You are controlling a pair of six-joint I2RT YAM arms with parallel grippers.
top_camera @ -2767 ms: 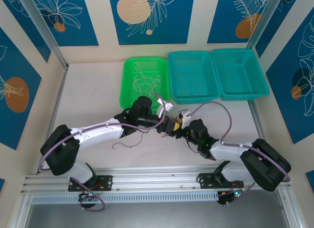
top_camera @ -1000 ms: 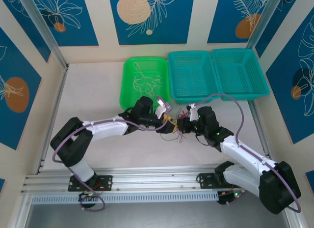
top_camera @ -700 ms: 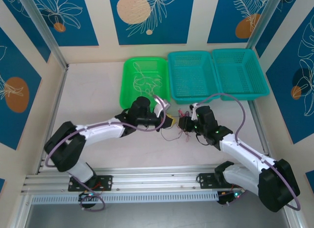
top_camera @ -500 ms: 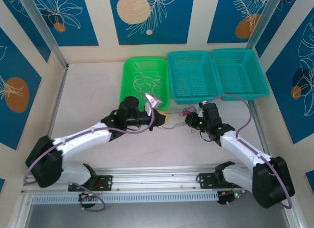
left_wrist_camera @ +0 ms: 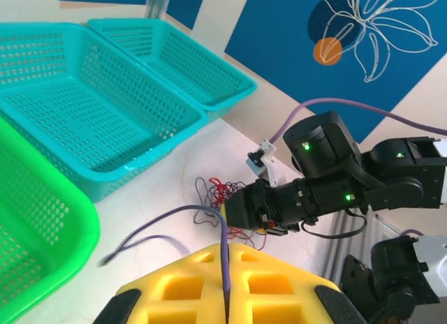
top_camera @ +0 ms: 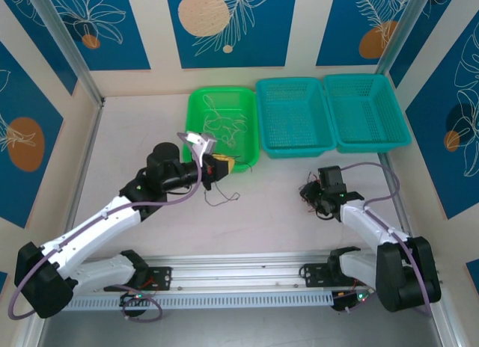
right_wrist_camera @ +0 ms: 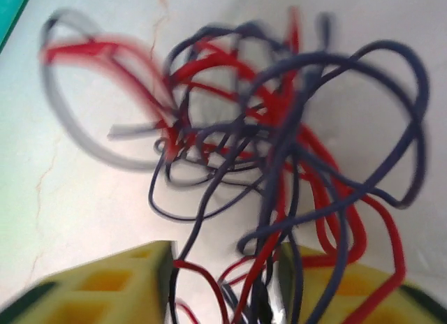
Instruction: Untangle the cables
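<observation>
My left gripper (top_camera: 215, 166) hangs in front of the green basket, its yellow jaws shut on one thin dark cable (top_camera: 218, 196) that dangles to the table. The left wrist view shows that cable (left_wrist_camera: 174, 216) pinched between the fingers (left_wrist_camera: 279, 282) of the left gripper (left_wrist_camera: 227, 253). A tangle of red and dark cables (top_camera: 307, 191) lies on the table at the right, with my right gripper (top_camera: 317, 195) on it. Seen from the right wrist, the jaws of the right gripper (right_wrist_camera: 223, 268) stand apart, and the tangle (right_wrist_camera: 265, 149) runs loosely between the fingers (right_wrist_camera: 105, 285).
A green basket (top_camera: 193, 123) at the back holds several white cables (top_camera: 221, 126). Two teal baskets (top_camera: 293, 146) (top_camera: 400, 130) stand to its right. The right arm's black wrist (left_wrist_camera: 328, 184) shows in the left wrist view, beside the tangle (left_wrist_camera: 220, 197).
My left gripper shut on a dark cable and drew it leftward out of the tangle. My right gripper carried the tangle right and down to the table, then opened.
</observation>
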